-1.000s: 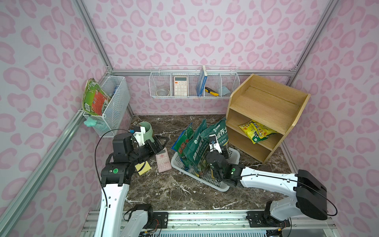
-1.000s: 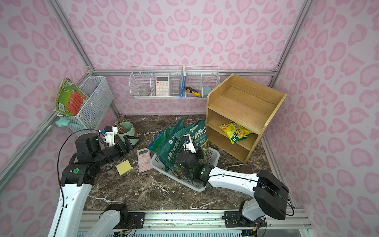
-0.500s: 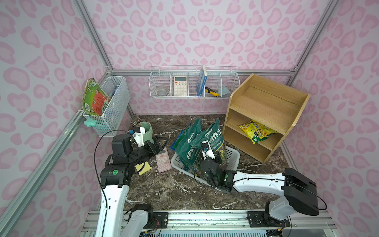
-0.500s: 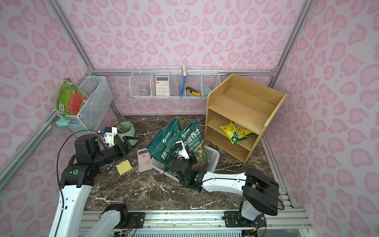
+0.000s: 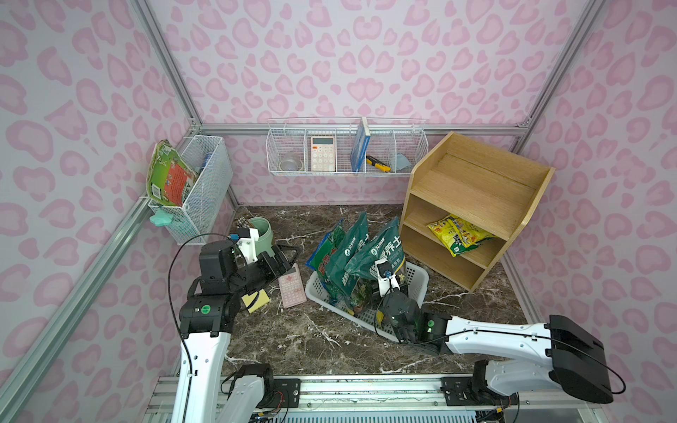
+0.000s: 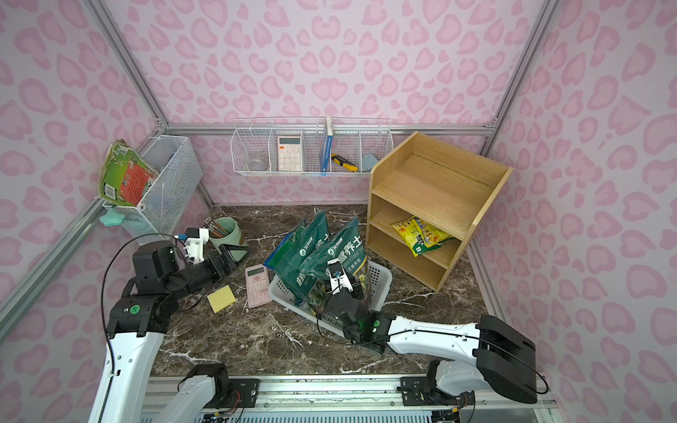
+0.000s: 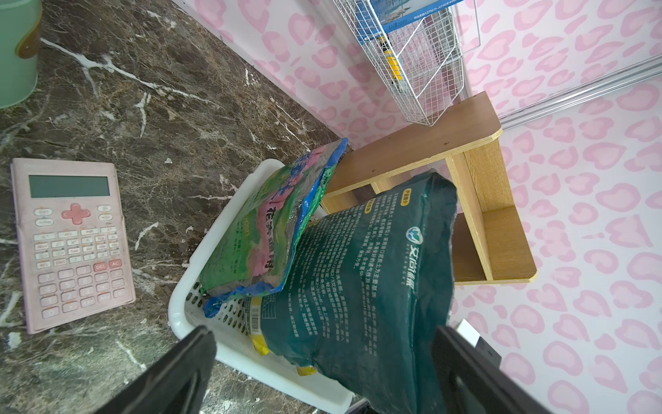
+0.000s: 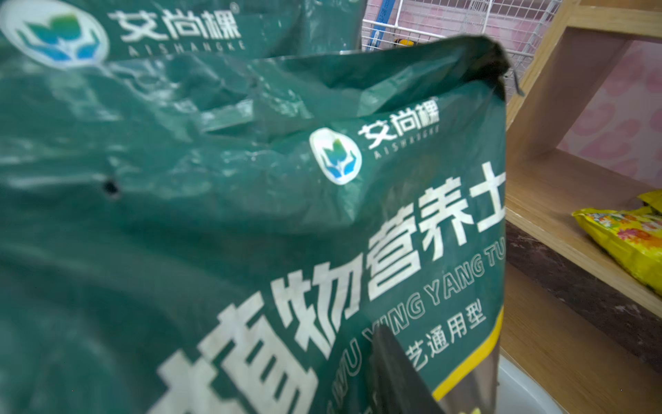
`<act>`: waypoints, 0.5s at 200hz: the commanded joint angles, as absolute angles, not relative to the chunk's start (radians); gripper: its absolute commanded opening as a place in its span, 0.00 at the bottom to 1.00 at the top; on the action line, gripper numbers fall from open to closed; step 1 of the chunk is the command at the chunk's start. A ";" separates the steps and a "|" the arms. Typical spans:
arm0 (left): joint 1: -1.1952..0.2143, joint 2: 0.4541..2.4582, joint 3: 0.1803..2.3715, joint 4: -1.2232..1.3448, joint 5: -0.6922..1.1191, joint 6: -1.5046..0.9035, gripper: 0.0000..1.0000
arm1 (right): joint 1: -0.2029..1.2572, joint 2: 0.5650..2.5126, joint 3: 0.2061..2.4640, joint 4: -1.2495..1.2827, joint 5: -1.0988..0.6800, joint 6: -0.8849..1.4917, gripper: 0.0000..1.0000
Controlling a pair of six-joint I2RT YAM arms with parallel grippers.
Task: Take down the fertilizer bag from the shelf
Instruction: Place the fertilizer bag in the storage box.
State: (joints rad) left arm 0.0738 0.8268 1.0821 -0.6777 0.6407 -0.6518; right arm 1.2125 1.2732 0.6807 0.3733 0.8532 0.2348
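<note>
- Target: yellow plastic fertilizer bag [image 5: 459,234] on middle tier of light-wood stepped shelf [image 5: 472,190], long axis roughly 10-to-4.
- right gripper [image 5: 381,291], nearer, against dark-green plastic soil bag [image 5: 381,249]; target at its 2 o'clock; jaw gap unreadable.
- left gripper [image 5: 285,256] wide, empty.

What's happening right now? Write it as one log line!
left pincer: open, empty | right pincer: at green bag in white basket | yellow bag: on shelf, middle tier

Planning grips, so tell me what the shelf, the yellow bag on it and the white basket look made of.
Shelf: light wood or wood-look board, matte; grain lines show. Yellow bag: thin plastic film, glossy and crinkled, probably. White basket: moulded plastic, smooth, with perforated walls.
</note>
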 commanded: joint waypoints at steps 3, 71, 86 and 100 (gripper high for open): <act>0.074 0.819 1.078 -0.664 0.655 -0.645 0.99 | 1.201 1.170 0.670 0.324 0.852 0.252 0.57; 0.100 0.752 1.039 -0.701 0.632 -0.606 0.99 | 0.964 0.873 0.640 0.056 0.902 0.404 0.64; 0.105 0.736 1.035 -0.703 0.609 -0.603 0.99 | 0.930 0.845 0.630 0.044 0.868 0.413 0.63; 0.106 0.729 1.041 -0.712 0.594 -0.597 0.99 | 0.922 0.838 0.609 0.091 0.774 0.382 0.60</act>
